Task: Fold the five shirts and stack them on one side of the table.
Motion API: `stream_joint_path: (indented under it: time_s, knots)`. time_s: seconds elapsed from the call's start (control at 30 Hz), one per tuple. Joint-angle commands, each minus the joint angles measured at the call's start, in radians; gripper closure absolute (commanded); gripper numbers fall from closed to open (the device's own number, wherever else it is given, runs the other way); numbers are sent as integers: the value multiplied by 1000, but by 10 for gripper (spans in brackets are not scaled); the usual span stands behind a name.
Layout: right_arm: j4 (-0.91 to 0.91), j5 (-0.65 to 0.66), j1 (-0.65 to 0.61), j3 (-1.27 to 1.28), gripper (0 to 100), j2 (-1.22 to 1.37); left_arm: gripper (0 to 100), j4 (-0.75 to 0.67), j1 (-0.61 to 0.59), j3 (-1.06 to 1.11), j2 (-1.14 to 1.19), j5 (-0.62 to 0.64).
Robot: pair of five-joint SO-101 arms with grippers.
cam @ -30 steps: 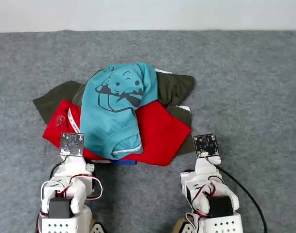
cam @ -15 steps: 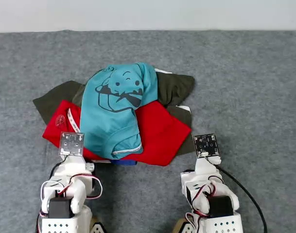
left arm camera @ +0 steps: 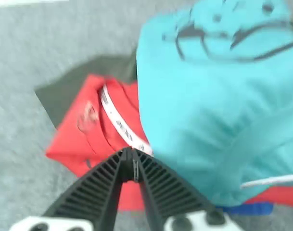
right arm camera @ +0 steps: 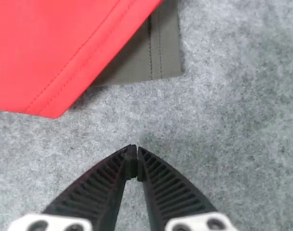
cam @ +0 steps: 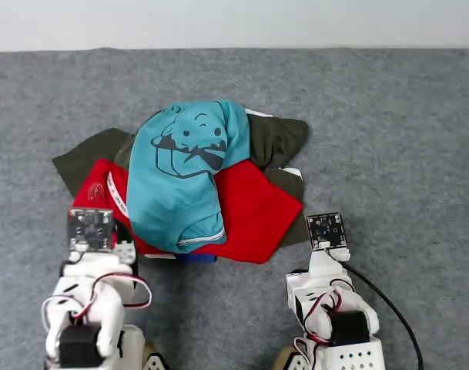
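Shirts [cam: 184,173] heaped, left fingers [left arm camera: 105,185] closed over red shirt [left arm camera: 88,130], right fingers [right arm camera: 105,185] over carpet [right arm camera: 223,120]

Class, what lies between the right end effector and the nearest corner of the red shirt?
Bare grey mat, as the right wrist view shows: nothing sits between the right end effector and the red shirt.

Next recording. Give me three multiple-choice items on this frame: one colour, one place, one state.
1. The top shirt is: A red, B teal, C white.
2. The right gripper is above: A the top shirt, B a red shirt, C bare table.
3. The left gripper is: A shut, B wide open, C clamping a sleeve.
Answers: 1 B, teal cloth covers the others; 2 C, grey table lies under its tips; 3 A, its tips meet with nothing between.
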Motion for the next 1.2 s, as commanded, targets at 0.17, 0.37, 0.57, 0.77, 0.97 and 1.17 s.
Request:
stream_joint_path:
  time_s: [0.17, 0.37, 0.57, 0.77, 0.97, 1.17]
  knots:
    - [2, -8, -2, 12, 988, -12, 994, 38, -5, -305, 249, -84]
    - [2, -8, -2, 12, 988, -12, 994, 178, 5, -785, 715, -83]
    - [2, -8, -2, 12, 988, -12, 994, 385, 8, -1155, 1134, -94]
    - [2, -8, -2, 12, 988, -12, 994, 471, 95, -1402, 1398, -368]
    - [2, -8, -2, 12, 988, -12, 991, 474, 144, -1429, 1542, -531]
    - [2, -8, -2, 12, 988, -12, 761, 512, 160, -1431, 1651, -529]
